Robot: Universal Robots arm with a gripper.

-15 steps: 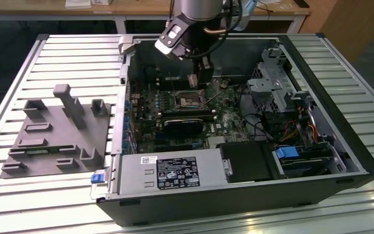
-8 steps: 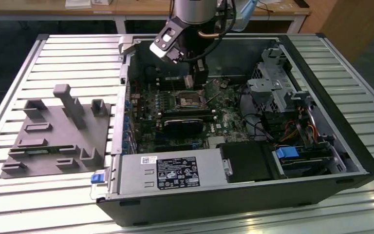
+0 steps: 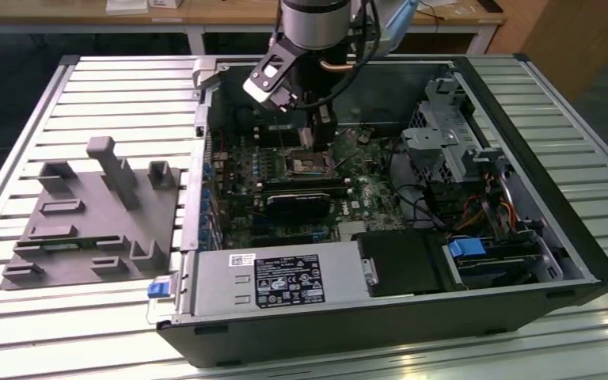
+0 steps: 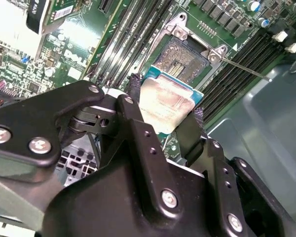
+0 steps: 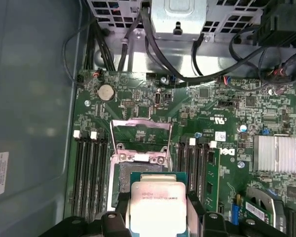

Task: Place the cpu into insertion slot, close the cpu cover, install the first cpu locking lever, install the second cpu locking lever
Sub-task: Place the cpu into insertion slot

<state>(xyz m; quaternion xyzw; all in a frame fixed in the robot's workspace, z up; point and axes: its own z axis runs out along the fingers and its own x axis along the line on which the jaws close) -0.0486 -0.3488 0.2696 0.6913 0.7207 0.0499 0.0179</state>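
Open computer case [image 3: 389, 332], cpu [image 4: 167, 101] held in gripper [image 4: 165, 104], near insertion slot [image 4: 181, 57]

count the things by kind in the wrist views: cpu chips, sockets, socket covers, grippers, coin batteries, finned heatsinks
cpu: 1
insertion slot: 1
cpu cover, raised open: 1
gripper, shut on the cpu: 1
coin battery: 1
finned heatsink: 1
total: 6
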